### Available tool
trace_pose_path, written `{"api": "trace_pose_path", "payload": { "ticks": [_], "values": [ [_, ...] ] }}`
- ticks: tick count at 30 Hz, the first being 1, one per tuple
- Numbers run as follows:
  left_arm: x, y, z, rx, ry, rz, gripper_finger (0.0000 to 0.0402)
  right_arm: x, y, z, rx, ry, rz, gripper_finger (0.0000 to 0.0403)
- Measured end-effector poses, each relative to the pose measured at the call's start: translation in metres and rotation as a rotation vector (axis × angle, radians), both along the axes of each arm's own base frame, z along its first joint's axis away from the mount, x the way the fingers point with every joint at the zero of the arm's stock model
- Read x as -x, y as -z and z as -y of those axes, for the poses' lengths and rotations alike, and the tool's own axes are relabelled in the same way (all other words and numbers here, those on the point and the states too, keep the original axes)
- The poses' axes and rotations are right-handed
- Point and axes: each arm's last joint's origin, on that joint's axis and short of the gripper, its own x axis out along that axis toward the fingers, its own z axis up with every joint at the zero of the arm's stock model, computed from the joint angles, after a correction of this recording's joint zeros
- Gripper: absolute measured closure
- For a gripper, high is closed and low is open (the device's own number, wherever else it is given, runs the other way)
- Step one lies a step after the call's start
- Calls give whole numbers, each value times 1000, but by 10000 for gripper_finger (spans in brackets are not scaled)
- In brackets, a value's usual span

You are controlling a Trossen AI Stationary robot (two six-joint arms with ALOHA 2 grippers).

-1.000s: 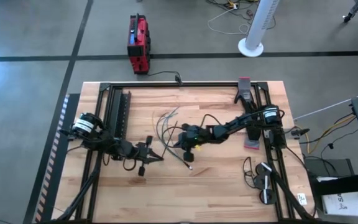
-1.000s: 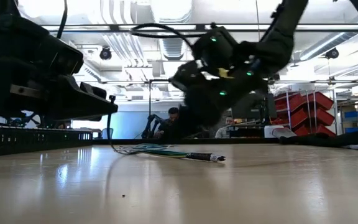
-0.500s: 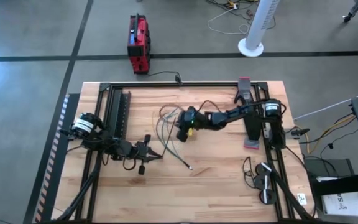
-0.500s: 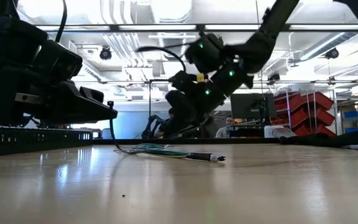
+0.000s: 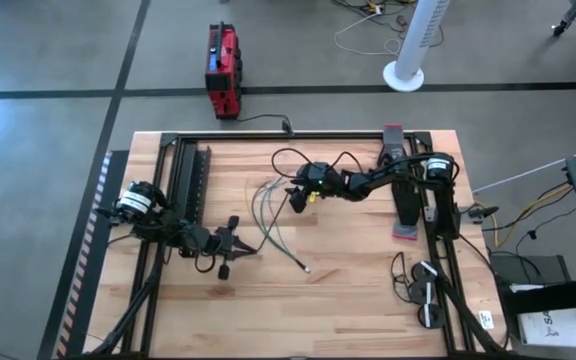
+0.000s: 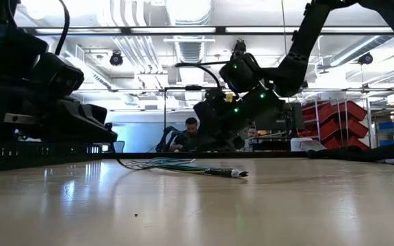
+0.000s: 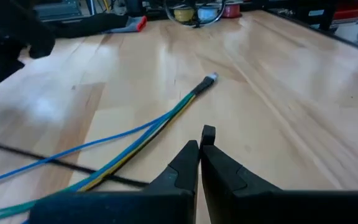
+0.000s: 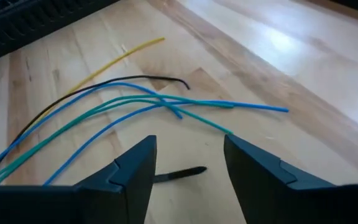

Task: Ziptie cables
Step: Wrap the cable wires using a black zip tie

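The cables [image 5: 273, 222] are a loose bundle of thin blue, green, yellow and black wires lying flat on the wooden table, fanned out at the far end and joined at a tip [image 5: 306, 268] nearer the front. They also show in the low view [image 6: 176, 166]. My left gripper [image 5: 251, 248] hovers shut just left of the bundle; in its wrist view [image 7: 202, 144] the wires [image 7: 142, 134] run past its fingertips. My right gripper [image 5: 291, 198] hangs open above the fanned loose ends [image 8: 166, 102], touching nothing.
A black toothed rack [image 5: 193, 180] and black frame rails [image 5: 158, 200] stand at the table's left. More rails, a red-ended tool [image 5: 404, 232] and coiled black cords [image 5: 413, 285] sit at the right. The end of a long black zip tie lies below my right gripper. People sit in the room behind [image 6: 193, 130].
My right gripper has moved from over the middle of the bundle toward the table's far edge, ending over the cables' fanned ends. My left gripper has drawn back a little toward the table's left edge. The cables have stayed where they were.
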Motion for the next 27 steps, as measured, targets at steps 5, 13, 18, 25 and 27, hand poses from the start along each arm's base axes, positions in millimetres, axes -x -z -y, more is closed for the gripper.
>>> {"api": "trace_pose_path", "payload": {
  "ticks": [5, 13, 18, 25, 27],
  "values": [
    [7, 3, -3, -11, -42, -24, 402, 1, 14, -1, -30, 19, -26, 231],
    [12, 5, -6, 9, -84, -45, 402, 2, 18, -2, -42, 49, -38, 225],
    [9, 5, -5, 32, -93, -41, 402, 11, 0, -4, -44, 68, -77, 231],
    [0, 6, -2, 24, -81, -56, 402, 37, -4, -21, 27, 111, -88, 235],
    [-1, 9, -1, 16, -77, -82, 402, 36, -1, -21, 44, 123, -53, 233]
  ]
}}
